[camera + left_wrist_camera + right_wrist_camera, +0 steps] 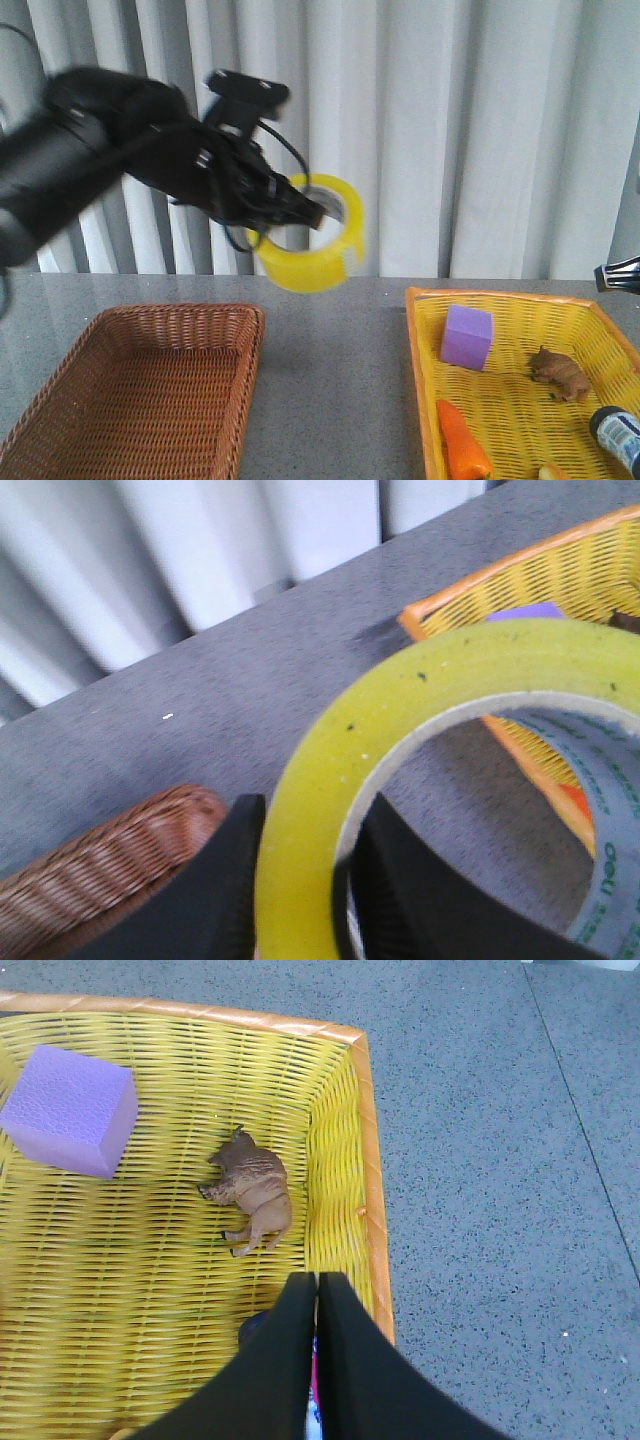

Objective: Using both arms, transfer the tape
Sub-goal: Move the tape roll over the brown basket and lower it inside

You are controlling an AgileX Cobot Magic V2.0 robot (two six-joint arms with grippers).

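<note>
The tape (312, 245) is a wide yellow roll with a white printed core, held high in the air over the middle of the table. My left gripper (312, 212) is shut on its wall, one finger inside the core and one outside. In the left wrist view the tape (400, 710) takes up the lower right, clamped between the black fingers (225, 880). My right gripper (316, 1285) is shut and empty, above the right rim of the yellow basket (372, 1190); only a tip of it (618, 275) shows at the front view's right edge.
A brown wicker basket (100, 330) stands at the front left. The yellow basket (425, 400) at the right holds a purple cube (468, 336), a brown toy animal (558, 372), a carrot (462, 442) and a bottle (622, 436). A white curtain hangs behind the table.
</note>
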